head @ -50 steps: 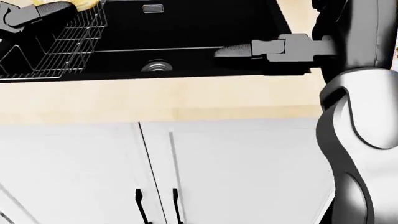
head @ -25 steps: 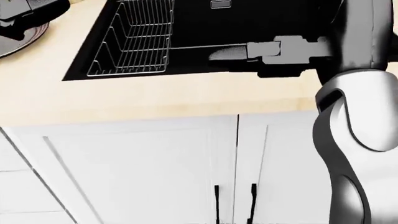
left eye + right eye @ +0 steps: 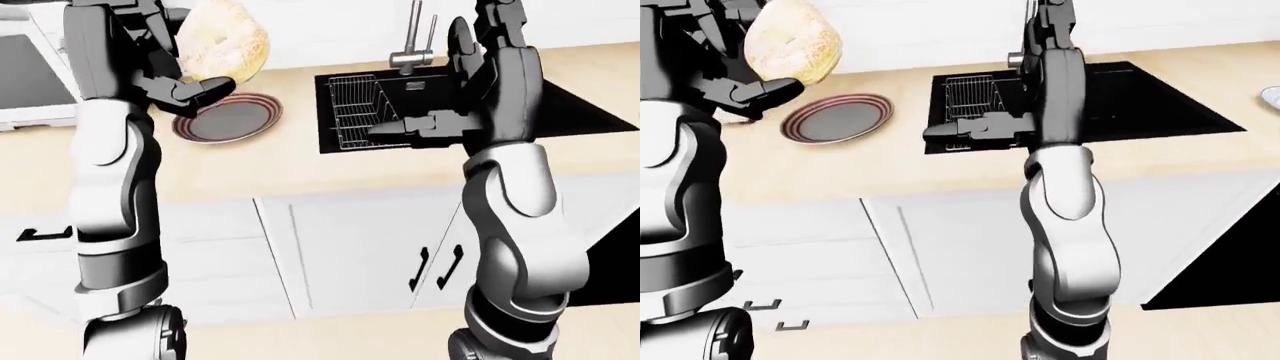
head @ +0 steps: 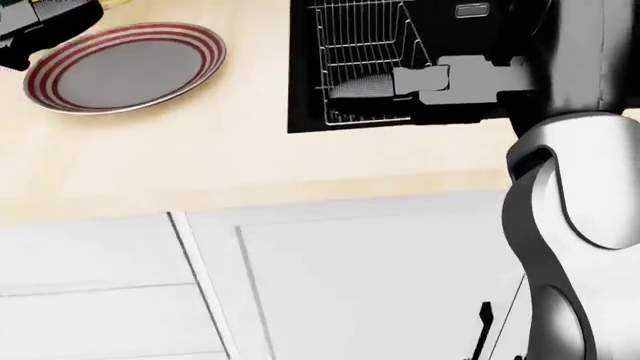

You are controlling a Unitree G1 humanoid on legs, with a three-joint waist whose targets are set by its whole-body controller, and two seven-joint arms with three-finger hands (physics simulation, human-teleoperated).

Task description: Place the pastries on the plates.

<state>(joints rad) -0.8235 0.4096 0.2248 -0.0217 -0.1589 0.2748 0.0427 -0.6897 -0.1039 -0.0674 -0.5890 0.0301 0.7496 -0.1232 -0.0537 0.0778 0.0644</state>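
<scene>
My left hand (image 3: 165,71) is raised with its fingers closed round a bagel (image 3: 222,41), gripped at its left side and underside; most of the pastry sticks out free to the right in the left-eye view. Plate (image 4: 125,65), red-striped rim, sits on the counter (image 4: 250,169) near the sink's (image 3: 1140,105) left edge, well in from the counter's near edge, nothing on it. In both eye views the bagel appears above the plate and a bit toward the wall side, not touching; true height is hard to judge. My right hand (image 3: 415,129) hangs over the sink by the wire rack (image 3: 355,120), fingers spread loosely, holding nothing. Step in hand: bring the bagel down onto the plate. To do it well I'd centre it over the plate's dark middle first, then lower straight, keeping it roughly flat so it lands on its broad face and doesn't roll off the rim. Release only once it's touching or just above; dropping from up here risks a bounce onto the counter. Open slowly and lift straight away so the fingers don't drag it. Keep the right arm parked clear of the plate. Any other plate or pastry isn't clearly visible; a pale object at the right edge of the right-eye view is too cut off to tell.
</scene>
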